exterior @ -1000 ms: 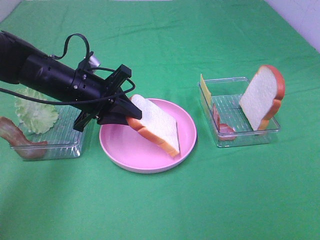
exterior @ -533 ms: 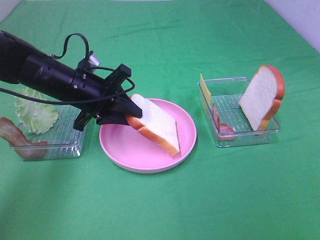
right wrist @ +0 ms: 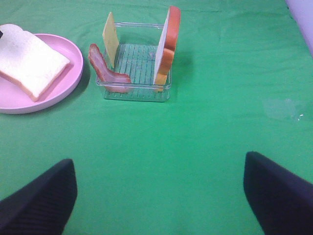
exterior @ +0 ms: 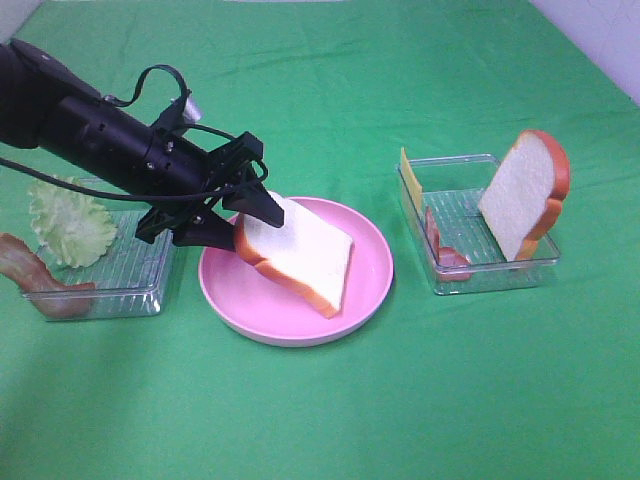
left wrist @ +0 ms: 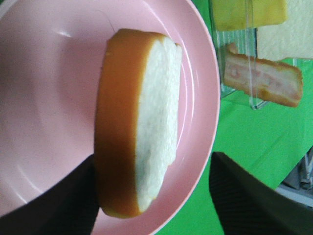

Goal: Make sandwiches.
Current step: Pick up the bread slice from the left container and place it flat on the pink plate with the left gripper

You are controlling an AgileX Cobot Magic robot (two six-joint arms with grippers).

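Green cloth [exterior: 420,90] covers the whole tabletop. At centre, pink plate [exterior: 368,262]; one bread slice [exterior: 300,250] lies on it, crust end toward the left gripper [exterior: 248,228]. Left wrist view: jaws apart, one finger [left wrist: 58,205] against the crust, the other clear of the slice with bare plate between. Nothing clamped.

Clear left tray [exterior: 135,292], just beside the plate: lettuce leaf [exterior: 70,220] inside, bacon strip [exterior: 35,268] hanging over the rim.

Clear right tray [exterior: 548,258], near the plate's other side: cheese slice [exterior: 409,178] on edge at the plate end, second bacon strip [exterior: 442,252] beside it, upright bread slice [exterior: 522,195] at the far end.

Right gripper [right wrist: 159,161]: fingers spread wide above bare cloth, holding nothing.
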